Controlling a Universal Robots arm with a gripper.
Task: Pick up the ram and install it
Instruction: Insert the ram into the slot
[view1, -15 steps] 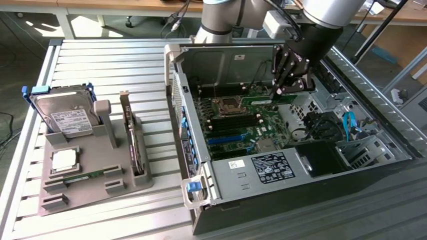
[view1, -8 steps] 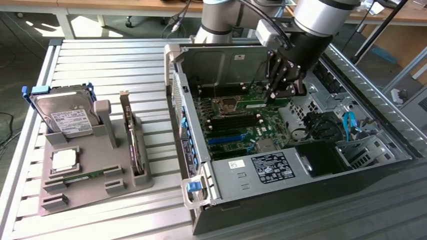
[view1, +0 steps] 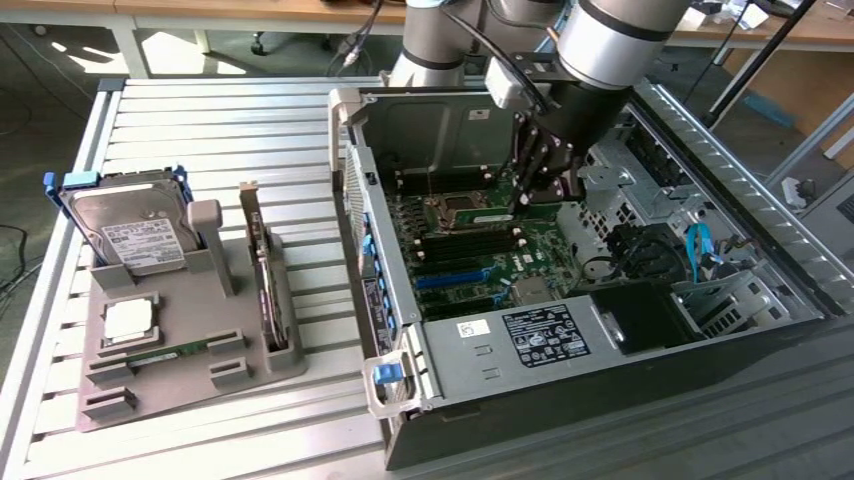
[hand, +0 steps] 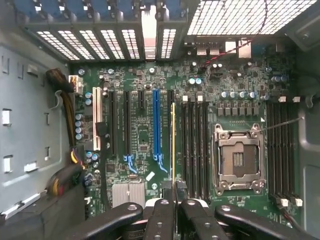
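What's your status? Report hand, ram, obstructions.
Hand shut on the ram. Ram edge-on above the motherboard, alongside the memory slots. Those slots empty.

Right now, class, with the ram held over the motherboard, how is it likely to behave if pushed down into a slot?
Seen edge-on in the gripper, the ram looks thin and flat, so probably light and stiff along its length, yet apt to crack if pushed askew. Pinched across its faces above the motherboard, it might pivot slightly.
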